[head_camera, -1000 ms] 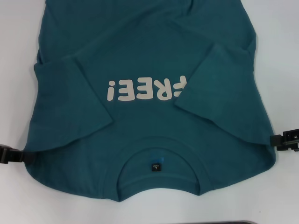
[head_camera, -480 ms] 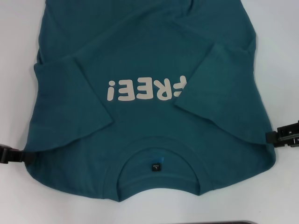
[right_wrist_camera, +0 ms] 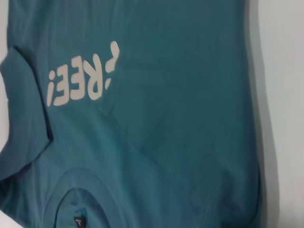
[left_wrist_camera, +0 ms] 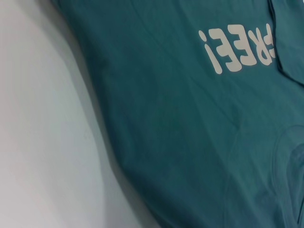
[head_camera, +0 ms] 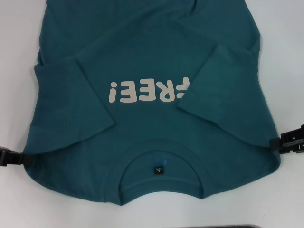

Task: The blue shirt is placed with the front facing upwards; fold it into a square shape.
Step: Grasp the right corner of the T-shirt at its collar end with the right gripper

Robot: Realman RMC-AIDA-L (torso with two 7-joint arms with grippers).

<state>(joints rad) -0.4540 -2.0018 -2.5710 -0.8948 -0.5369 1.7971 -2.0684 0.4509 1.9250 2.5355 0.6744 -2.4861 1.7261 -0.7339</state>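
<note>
The blue shirt (head_camera: 152,57) lies flat on the white table (head_camera: 285,47), front up, collar toward me. Its pale "FREE!" lettering (head_camera: 148,90) reads upside down, and a small black label (head_camera: 157,170) sits inside the neck. Both short sleeves are folded inward onto the chest, one on the left (head_camera: 71,104) and one on the right (head_camera: 228,99). My left gripper (head_camera: 12,157) is low at the shirt's left shoulder edge. My right gripper (head_camera: 285,142) is at the right shoulder edge. Both wrist views show only the shirt (left_wrist_camera: 166,118) (right_wrist_camera: 166,95) and table.
Bare white table shows to the left (head_camera: 14,71) and right of the shirt and along the near edge. A thin dark strip (head_camera: 223,226) runs along the bottom of the head view. The shirt's hem end runs out of view at the far side.
My right gripper has shifted slightly inward toward the shirt's right shoulder edge. The left gripper and the shirt have stayed where they were.
</note>
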